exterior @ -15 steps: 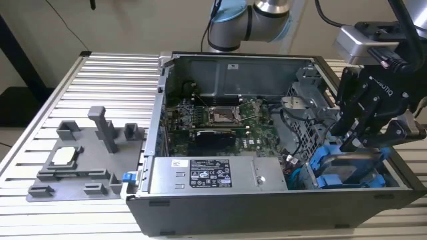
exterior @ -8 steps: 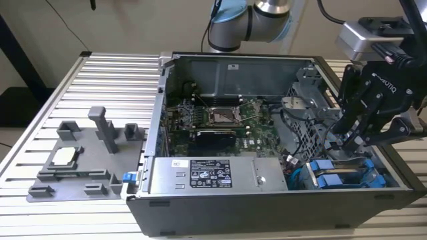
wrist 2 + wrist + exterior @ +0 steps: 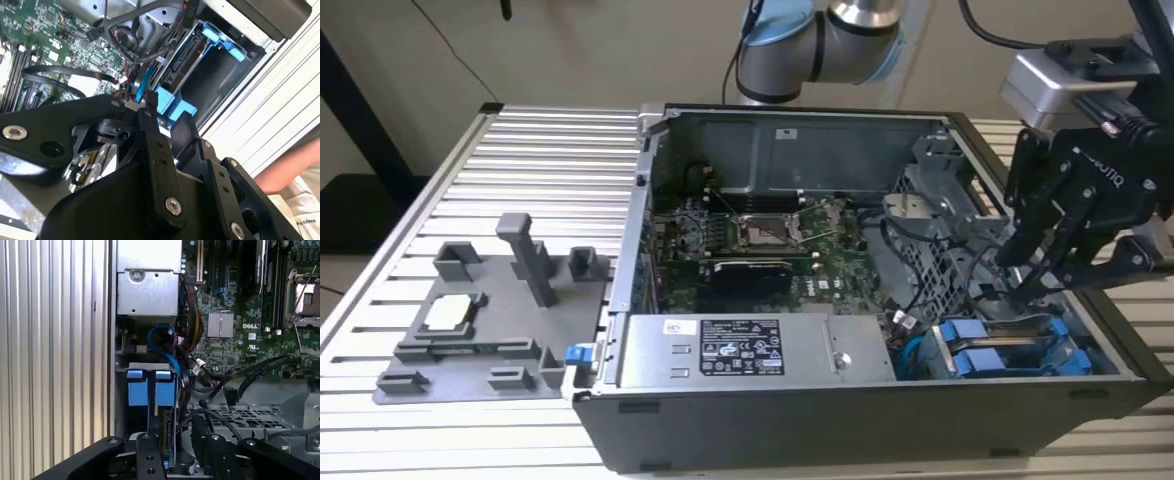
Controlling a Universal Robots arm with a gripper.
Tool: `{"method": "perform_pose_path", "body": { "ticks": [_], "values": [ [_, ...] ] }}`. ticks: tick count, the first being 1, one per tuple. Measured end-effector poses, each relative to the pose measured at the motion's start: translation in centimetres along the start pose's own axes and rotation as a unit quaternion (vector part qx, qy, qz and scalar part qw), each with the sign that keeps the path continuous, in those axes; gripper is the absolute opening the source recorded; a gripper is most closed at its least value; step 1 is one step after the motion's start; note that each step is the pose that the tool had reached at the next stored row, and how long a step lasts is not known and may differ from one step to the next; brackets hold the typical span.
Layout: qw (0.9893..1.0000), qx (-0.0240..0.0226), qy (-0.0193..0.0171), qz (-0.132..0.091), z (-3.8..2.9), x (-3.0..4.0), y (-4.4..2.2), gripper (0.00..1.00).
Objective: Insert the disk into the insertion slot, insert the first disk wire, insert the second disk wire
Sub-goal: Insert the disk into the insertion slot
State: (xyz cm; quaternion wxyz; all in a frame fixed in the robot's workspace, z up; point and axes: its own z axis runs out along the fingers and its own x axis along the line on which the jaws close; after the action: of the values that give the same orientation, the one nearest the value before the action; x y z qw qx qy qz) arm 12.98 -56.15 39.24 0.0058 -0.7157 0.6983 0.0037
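Jaws stand parted in the exterior view, the gripper (image 3: 1025, 278) hanging over the disk (image 3: 966, 334) seated inside the computer case (image 3: 854, 420). In both wrist views, they hang by the end of the drive bay, near the cables.

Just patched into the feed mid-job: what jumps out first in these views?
The open computer case dominates the slatted metal table, its green motherboard exposed. At the exterior view's right, the black hand reaches into the case close by two blue drive carriers seated side by side in the bay. A grey plastic fixture lies on the table at the exterior view's left.
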Motion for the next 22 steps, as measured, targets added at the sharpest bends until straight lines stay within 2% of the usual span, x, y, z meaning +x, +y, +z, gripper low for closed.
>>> {"method": "perform_pose_path", "body": {
  "ticks": [6, 11, 22],
  "values": [
    [0.9999, -0.0001, 0.0, -0.011, 0.02, 0.03, -1.53, 0.39],
    [0.9998, -0.0002, -0.0001, -0.021, 0.07, 0.05, -2.5, 0.39],
    [0.9992, 0.0016, 0.0, -0.039, 0.62, -0.11, -3.6, 0.39]
  ]
}}
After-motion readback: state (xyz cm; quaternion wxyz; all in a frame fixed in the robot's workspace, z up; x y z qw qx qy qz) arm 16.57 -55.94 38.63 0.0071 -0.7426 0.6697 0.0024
